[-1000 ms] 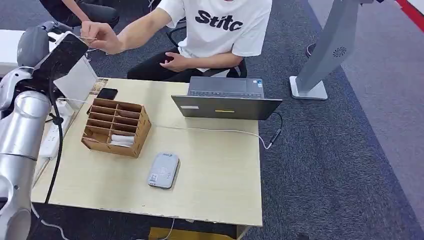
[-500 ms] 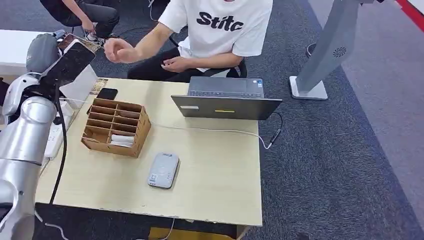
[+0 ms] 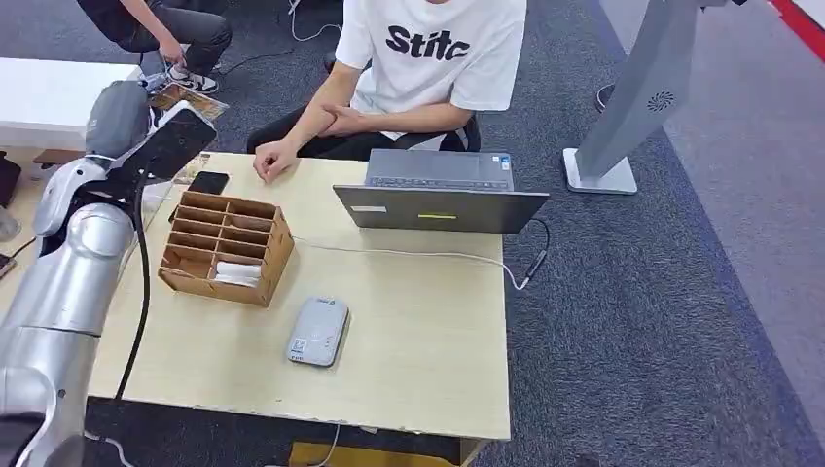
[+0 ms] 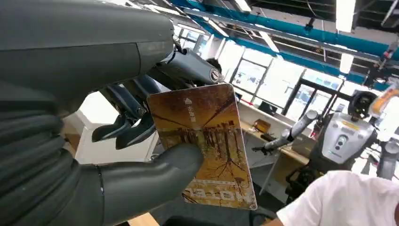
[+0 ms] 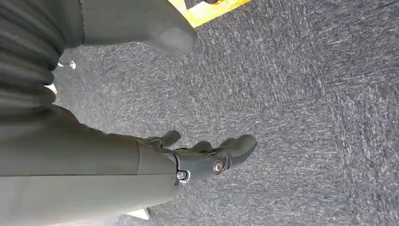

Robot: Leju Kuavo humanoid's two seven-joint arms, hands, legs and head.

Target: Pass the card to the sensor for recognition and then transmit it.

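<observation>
My left hand (image 3: 163, 146) is raised over the table's far left corner and holds a yellow-brown picture card (image 3: 183, 96). In the left wrist view the card (image 4: 207, 141) is pinched between the thick thumb and the dark fingers (image 4: 127, 120). The grey card reader sensor (image 3: 318, 331) lies flat on the wooden table (image 3: 428, 350), near its front edge and well to the right of that hand. My right hand (image 5: 202, 157) hangs over grey carpet with its fingers apart and nothing in it.
A wooden compartment box (image 3: 226, 248) stands between my left hand and the reader. A laptop (image 3: 440, 192) with a cable sits at the back. A seated person rests a hand (image 3: 272, 161) on the table's far edge. A phone (image 3: 207, 182) lies nearby.
The person gave the card to my left hand, then drew their hand back down to the table. My left arm has swung right and lower with the card.
</observation>
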